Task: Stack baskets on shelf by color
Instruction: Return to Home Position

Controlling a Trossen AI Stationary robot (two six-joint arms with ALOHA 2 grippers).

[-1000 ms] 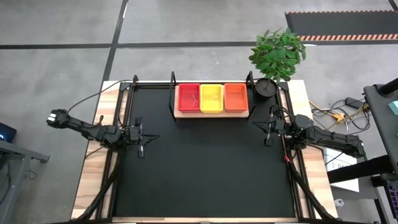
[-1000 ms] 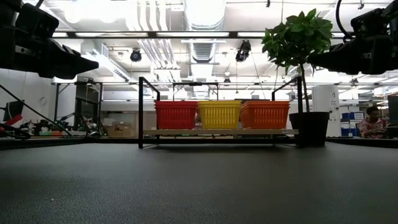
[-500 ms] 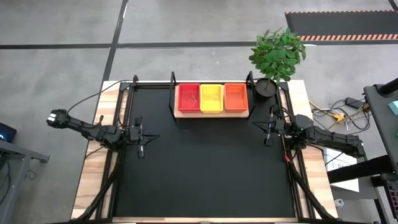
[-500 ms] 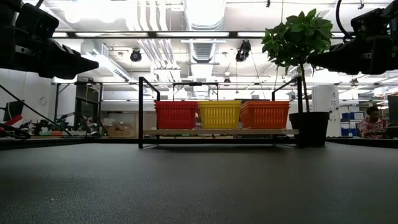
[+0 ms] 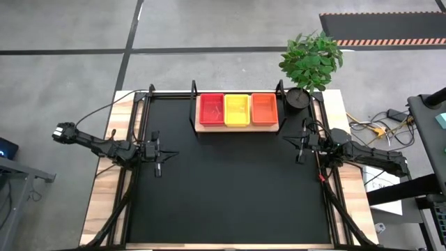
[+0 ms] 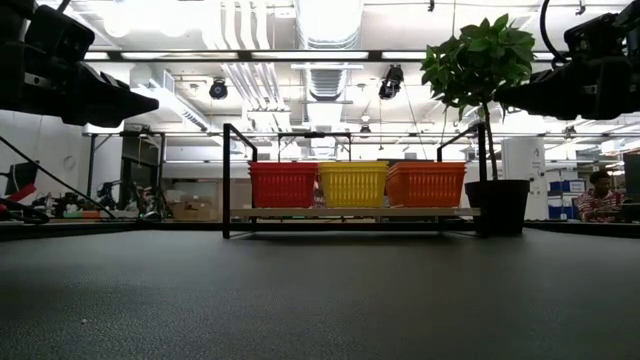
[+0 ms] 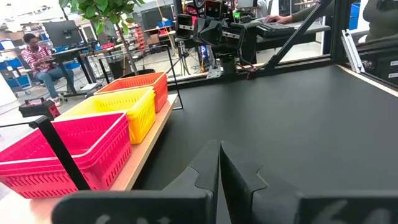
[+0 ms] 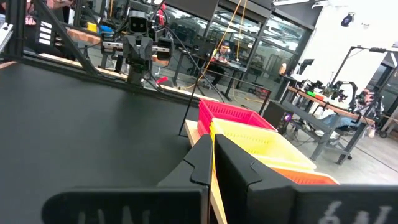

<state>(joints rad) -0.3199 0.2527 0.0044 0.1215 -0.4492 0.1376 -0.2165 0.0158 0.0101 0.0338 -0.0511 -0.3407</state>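
Observation:
Three stacks of mesh baskets stand side by side on the light wooden shelf (image 5: 237,127) at the table's far edge: pink-red (image 5: 212,109) on the left, yellow (image 5: 236,109) in the middle, orange (image 5: 264,108) on the right. They also show in the low view as pink-red (image 6: 283,185), yellow (image 6: 352,184) and orange (image 6: 426,184). My left gripper (image 5: 173,155) hovers shut and empty at the table's left side. My right gripper (image 5: 286,139) hovers shut and empty at the table's right side. Each points toward the table's middle.
A potted plant (image 5: 310,63) stands at the far right, beside the shelf's right post (image 5: 280,90). The black mat (image 5: 230,188) stretches between the arms and toward the near edge. A seated person (image 7: 38,55) shows in the room beyond the table.

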